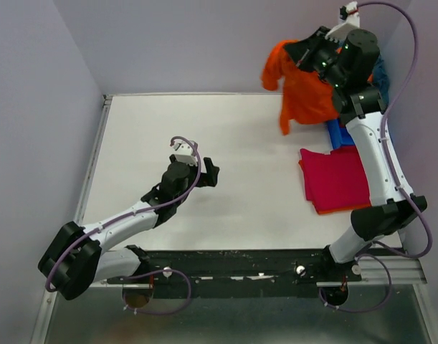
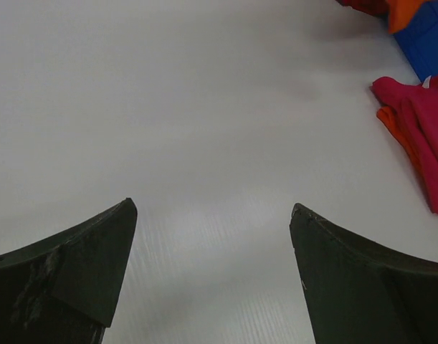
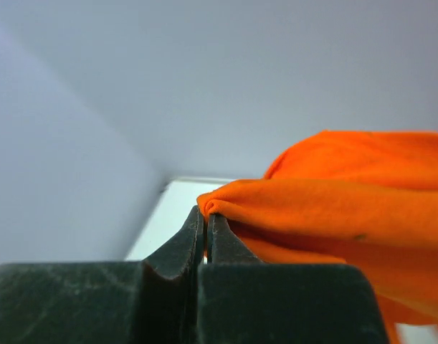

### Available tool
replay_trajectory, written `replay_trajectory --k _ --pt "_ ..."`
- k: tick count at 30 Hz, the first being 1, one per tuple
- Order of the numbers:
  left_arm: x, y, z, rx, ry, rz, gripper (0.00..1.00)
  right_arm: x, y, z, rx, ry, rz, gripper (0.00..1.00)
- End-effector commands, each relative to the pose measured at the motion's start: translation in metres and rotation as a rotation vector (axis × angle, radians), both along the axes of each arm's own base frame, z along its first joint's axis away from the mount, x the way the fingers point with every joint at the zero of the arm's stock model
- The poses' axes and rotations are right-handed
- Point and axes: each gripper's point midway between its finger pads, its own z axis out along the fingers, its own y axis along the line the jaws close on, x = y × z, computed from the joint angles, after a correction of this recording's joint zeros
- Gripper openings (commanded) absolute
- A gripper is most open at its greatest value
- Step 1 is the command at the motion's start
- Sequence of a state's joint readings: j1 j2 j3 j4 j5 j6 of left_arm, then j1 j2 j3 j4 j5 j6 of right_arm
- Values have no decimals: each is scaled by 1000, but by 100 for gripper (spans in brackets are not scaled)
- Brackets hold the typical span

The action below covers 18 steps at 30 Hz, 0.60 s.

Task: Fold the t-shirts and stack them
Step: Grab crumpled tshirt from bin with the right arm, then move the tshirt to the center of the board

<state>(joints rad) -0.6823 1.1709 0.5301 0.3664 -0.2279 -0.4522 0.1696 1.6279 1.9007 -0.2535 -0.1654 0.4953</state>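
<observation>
– T-shirts, nearest one first: where does it lie?

– A magenta t-shirt [image 1: 337, 175] lies folded flat by the right edge of the tabletop [image 1: 204, 115], around the middle of that edge. An orange layer [image 1: 319, 209] peeks out under its near edge, touching it.

– And the left arm?

– Its base sits at the near left corner. The links run low and slanted toward the far right, ending over the left-centre of the tabletop. The left claw [image 2: 213, 208] points toward the right side, fingers spread as wide as they go. It has nothing between them, only bare white surface below.

– Is it near the folded pile?

– No, well apart; the pile shows only at the right rim of the left wrist view.

– What about the right arm?

– It is bolted at the near right corner. The white link climbs along the right edge, past the pile, and bends at an elbow. The wrist is lifted high over the far right corner, and the right claw [image 3: 206, 215] faces left.

– What is it holding?

– The fingers are pinched tight on a fold of the orange t-shirt [image 1: 305, 93]. It hangs bunched from the grip, its lower end dangling over the far right part of the tabletop.

– Anything under it?

– A blue item [image 1: 340, 132] lies just beyond the pile, half hidden by the arm. I cannot tell what it is.
</observation>
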Motion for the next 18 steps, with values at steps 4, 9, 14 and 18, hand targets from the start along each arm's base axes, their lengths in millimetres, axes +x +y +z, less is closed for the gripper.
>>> replay_trajectory --k 4,9,14,18 --pt "3 19 17 4 -51 97 99 -102 62 36 -76 -9 277 3" --pt "-2 51 28 -1 -65 230 99 -132 47 -64 -79 182 245 83" --pt "-20 74 38 -22 -55 283 99 -158 40 -186 -103 389 247 86" --pt "-35 83 40 -38 -18 285 99 -176 49 -244 -164 460 325 79"
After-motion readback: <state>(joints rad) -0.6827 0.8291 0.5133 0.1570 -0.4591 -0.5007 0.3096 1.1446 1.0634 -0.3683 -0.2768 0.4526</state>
